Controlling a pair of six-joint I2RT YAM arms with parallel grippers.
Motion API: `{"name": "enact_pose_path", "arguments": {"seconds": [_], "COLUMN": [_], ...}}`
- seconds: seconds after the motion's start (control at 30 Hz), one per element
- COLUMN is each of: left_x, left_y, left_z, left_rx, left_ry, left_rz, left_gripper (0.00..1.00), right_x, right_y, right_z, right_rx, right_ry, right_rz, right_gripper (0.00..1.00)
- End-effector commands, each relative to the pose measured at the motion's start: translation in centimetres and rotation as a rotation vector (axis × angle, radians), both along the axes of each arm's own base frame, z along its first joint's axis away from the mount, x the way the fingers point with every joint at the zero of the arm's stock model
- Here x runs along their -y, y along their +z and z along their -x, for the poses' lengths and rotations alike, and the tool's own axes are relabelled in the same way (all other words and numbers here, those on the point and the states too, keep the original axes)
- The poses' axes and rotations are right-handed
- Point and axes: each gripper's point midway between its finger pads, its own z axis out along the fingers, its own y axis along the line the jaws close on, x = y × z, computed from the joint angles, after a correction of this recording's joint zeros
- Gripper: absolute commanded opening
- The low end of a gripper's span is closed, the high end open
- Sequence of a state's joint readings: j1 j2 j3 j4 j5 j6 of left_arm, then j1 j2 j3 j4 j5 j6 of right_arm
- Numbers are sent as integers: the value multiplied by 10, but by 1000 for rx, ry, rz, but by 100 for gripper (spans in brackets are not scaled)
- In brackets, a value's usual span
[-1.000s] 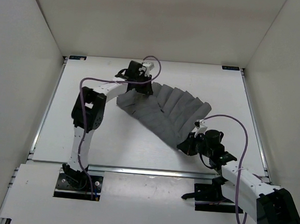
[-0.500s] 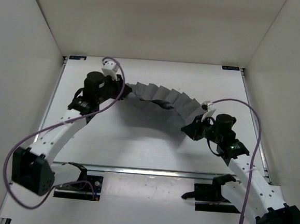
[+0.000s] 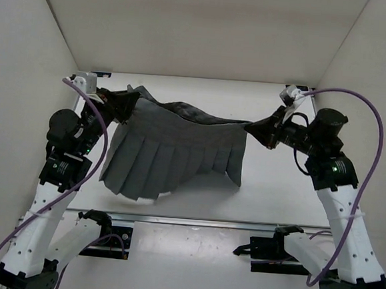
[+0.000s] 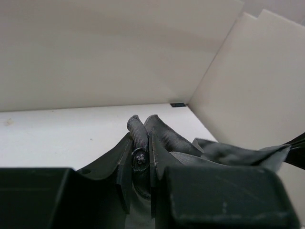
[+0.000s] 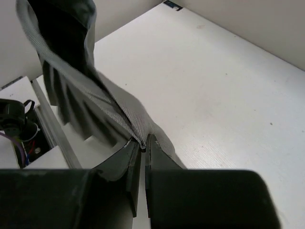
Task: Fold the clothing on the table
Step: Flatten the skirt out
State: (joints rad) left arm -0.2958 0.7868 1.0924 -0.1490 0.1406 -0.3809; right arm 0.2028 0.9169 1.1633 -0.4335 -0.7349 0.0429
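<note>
Grey clothing (image 3: 172, 156) stretched over table (image 3: 276, 191), left jaws and right jaws pinching its upper corners

You have three plain white walls boxing in the surface. From overhead, the back wall (image 3: 202, 31) runs along the far edge, while the left wall (image 3: 17, 84) and the right wall (image 3: 379, 72) flank the sides and lean outward toward the top of the view. All three are bare and matte, meeting at straight corner seams. In the left wrist view the back wall (image 4: 95, 47) fills the upper part, and the right wall (image 4: 248, 76) joins it at an angle. The right wrist view catches a strip of back wall (image 5: 248, 28) at its upper right. Nearest you, a flat white ledge (image 3: 184, 254) lies along the surface's near edge.
</note>
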Motion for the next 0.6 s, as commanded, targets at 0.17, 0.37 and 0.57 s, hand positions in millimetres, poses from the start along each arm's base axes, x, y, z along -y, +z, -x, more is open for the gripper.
{"name": "enact_pose_path", "arguments": {"seconds": [0.17,0.37,0.57], "left_x": [-1,14,14], "left_y": [-73,-35,9], "left_z": [-94,-155,-161], "left_rx": [-177,-125,-51], "left_ry": [85,53,51], "left_rz": [-33,-72,-81], "left_gripper": [0,0,0], "right_x": [-20,-2,20], "right_y": [-25,45,94], "right_z": [-91,-185,-199], "right_rx": [-20,87,191], "right_ry": [54,-40,-82], "right_rz": [95,164,178], "right_gripper": [0,0,0]}}
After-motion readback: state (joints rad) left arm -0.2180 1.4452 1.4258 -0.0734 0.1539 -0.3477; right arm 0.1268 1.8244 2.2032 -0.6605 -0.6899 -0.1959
